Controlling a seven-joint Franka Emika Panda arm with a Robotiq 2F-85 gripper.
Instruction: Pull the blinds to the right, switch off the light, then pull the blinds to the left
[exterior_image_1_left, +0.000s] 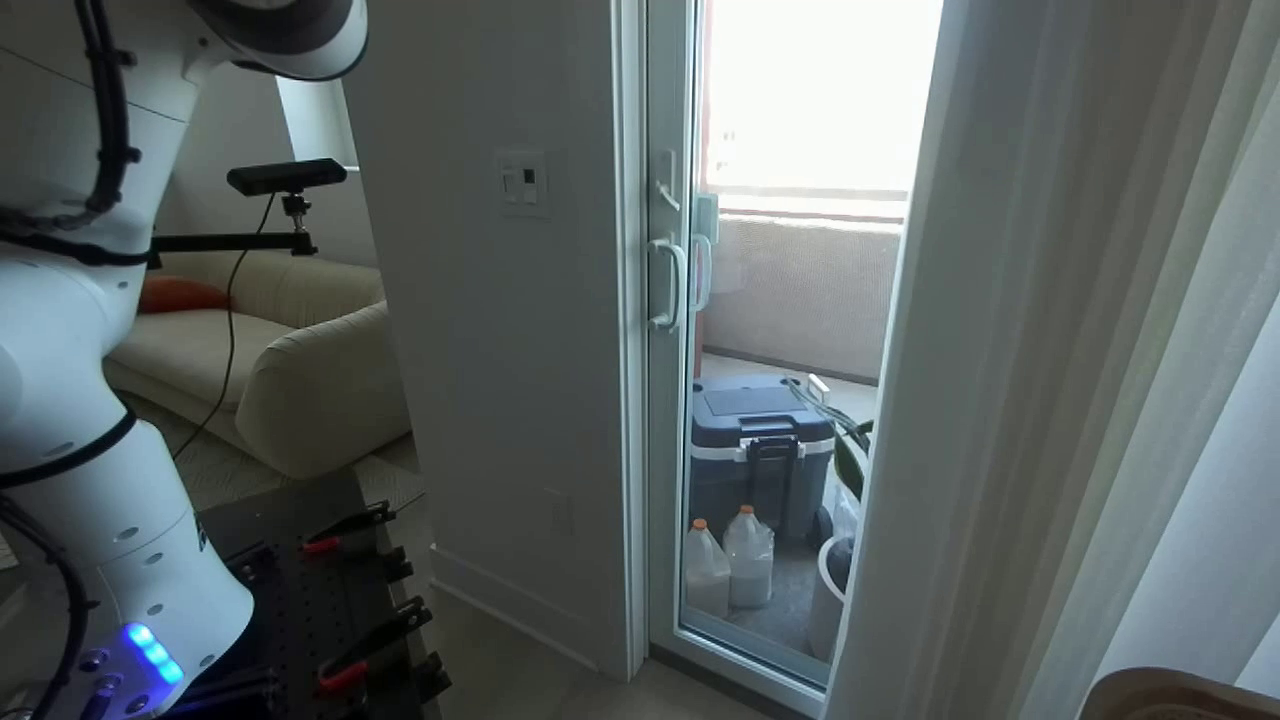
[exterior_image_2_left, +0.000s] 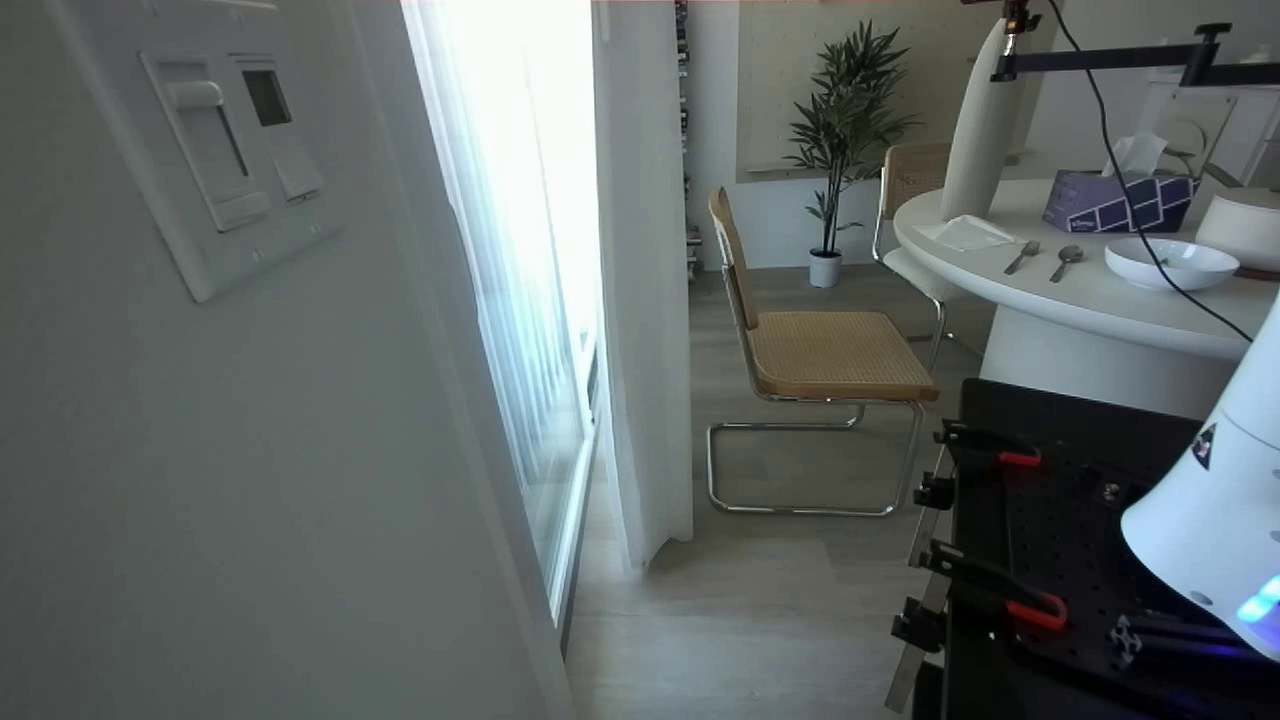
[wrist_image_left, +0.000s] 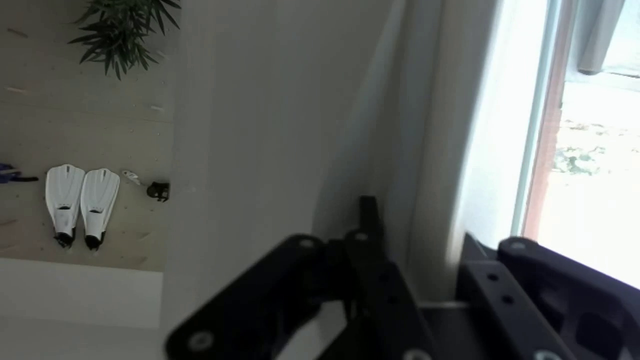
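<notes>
Tool (wrist_image_left: 418, 234) part-open, its fingers (wrist_image_left: 371, 222) either side of a fold near the edge of the curtain (wrist_image_left: 300, 135), near the bright glass (wrist_image_left: 595, 170); I can't see a firm pinch. That fold hangs upright, so I judge my pull must run sideways, across it.

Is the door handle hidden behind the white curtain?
No, in an exterior view the handle is uncovered, apart from the white curtain.
</notes>
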